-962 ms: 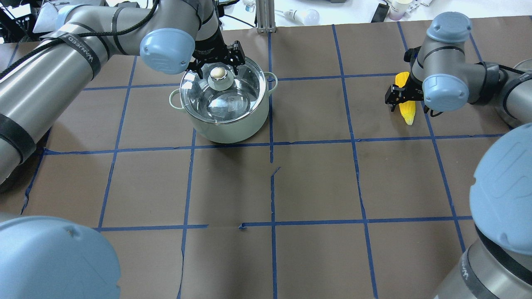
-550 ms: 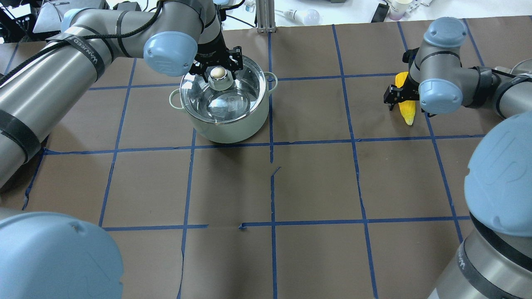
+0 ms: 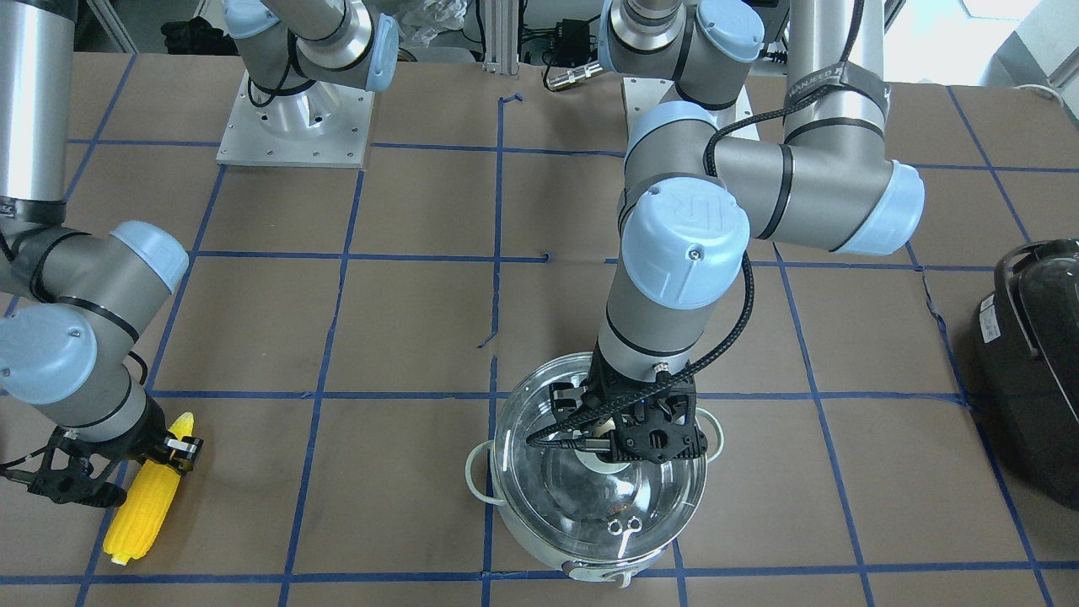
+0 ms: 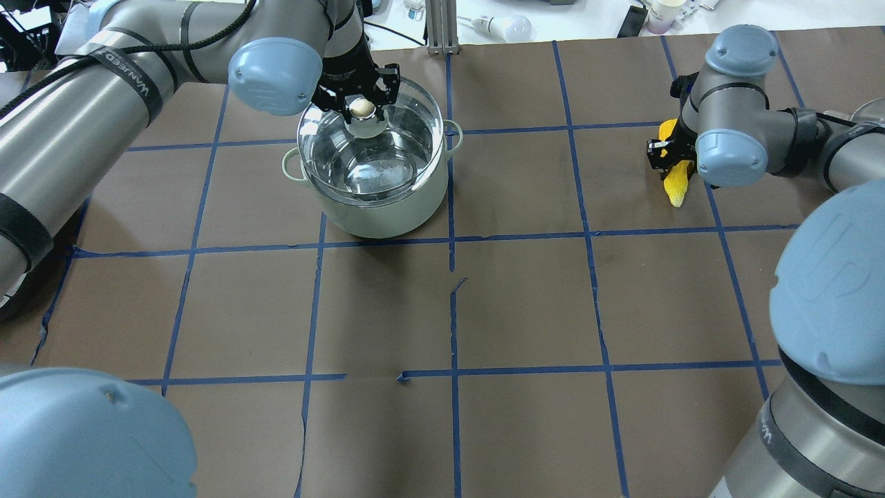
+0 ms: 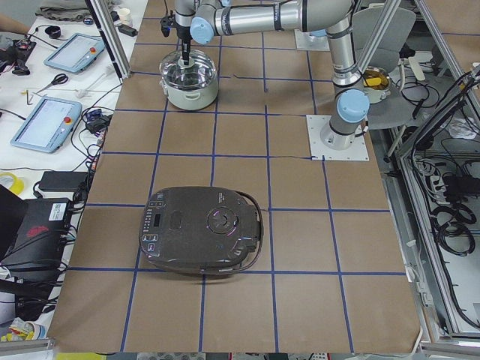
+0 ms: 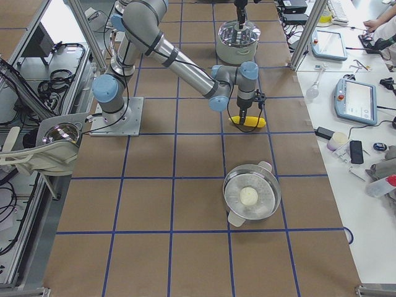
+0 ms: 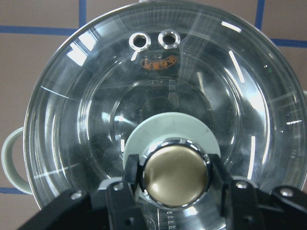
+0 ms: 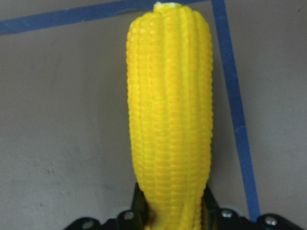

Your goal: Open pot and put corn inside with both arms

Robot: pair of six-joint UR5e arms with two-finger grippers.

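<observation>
The pot stands at the far left of the table, pale-bodied with loop handles. My left gripper is shut on the brass knob of the glass lid. The lid looks raised a little off the rim and shifted towards the far edge; it also shows in the front view. The yellow corn lies at the far right. My right gripper is closing on its thick end, as the right wrist view shows. In the front view the corn rests on the table.
A big black appliance with a handle sits on the robot's left side of the table, also visible in the left view. A second steel pan stands on the right end. Blue tape lines grid the brown table.
My left gripper has shut on the lid's knob and lifted the lid slightly, shifting it towards the far edge. My right gripper is closing on the corn.
</observation>
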